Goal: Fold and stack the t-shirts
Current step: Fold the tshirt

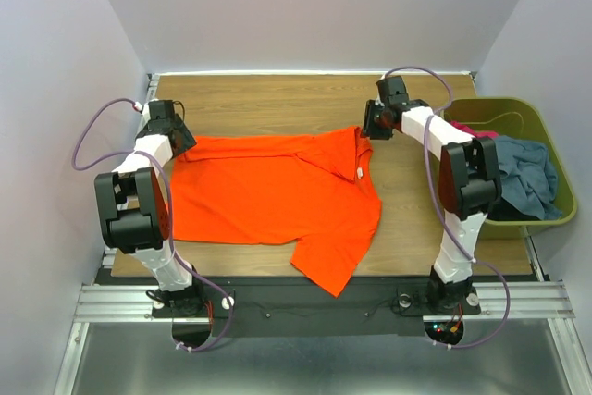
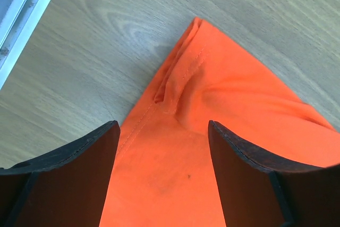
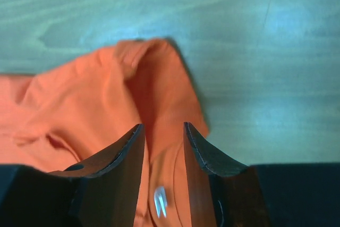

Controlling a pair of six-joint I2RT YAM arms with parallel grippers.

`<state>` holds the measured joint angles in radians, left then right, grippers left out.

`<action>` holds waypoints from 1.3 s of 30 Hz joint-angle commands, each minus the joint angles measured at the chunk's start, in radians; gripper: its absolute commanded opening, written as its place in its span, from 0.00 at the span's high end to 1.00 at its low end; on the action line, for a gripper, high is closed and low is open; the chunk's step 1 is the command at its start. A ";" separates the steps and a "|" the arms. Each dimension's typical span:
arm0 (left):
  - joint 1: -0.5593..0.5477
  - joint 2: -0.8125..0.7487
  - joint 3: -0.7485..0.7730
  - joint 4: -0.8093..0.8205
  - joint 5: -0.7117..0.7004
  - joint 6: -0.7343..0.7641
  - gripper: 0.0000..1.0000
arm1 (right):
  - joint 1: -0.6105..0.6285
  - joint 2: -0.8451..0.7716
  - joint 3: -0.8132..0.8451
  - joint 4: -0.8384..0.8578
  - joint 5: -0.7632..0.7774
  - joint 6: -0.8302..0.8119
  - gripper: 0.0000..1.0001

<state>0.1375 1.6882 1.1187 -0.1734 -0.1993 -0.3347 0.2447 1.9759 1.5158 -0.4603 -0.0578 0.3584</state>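
orange t-shirt [image 1: 268,191]: soft, limp, light | grip at corners | left hand [image 2: 162,147] apart | right hand [image 3: 163,147] partly open, above cloth

Orange t-shirt [image 1: 268,191] spread on table; blue-grey t-shirt [image 1: 527,178] and pink t-shirt [image 1: 474,131] bunched in tub.

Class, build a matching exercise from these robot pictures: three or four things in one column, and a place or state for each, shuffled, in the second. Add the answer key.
Things
1. orange t-shirt
2. blue-grey t-shirt
3. left claw
4. right claw

Places or states
A. bunched inside the olive-green tub
B. wide open over a shirt corner
C. spread out on the wooden table
D. fingers partly open over an orange fold

Pairs: 1-C, 2-A, 3-B, 4-D
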 commanded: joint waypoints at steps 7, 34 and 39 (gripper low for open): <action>-0.004 0.051 0.032 0.028 -0.060 0.020 0.21 | -0.001 0.116 0.136 0.109 -0.134 0.080 0.54; 0.016 0.165 0.075 0.032 -0.074 0.016 0.41 | -0.005 0.130 0.112 0.144 -0.142 0.122 0.94; 0.017 0.163 0.070 0.034 -0.069 0.008 0.42 | -0.015 0.046 0.031 0.143 -0.142 0.152 0.97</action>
<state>0.1436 1.8656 1.1656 -0.1471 -0.2428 -0.3233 0.2401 2.1365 1.5906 -0.3504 -0.2066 0.4816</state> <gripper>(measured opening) 0.588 0.046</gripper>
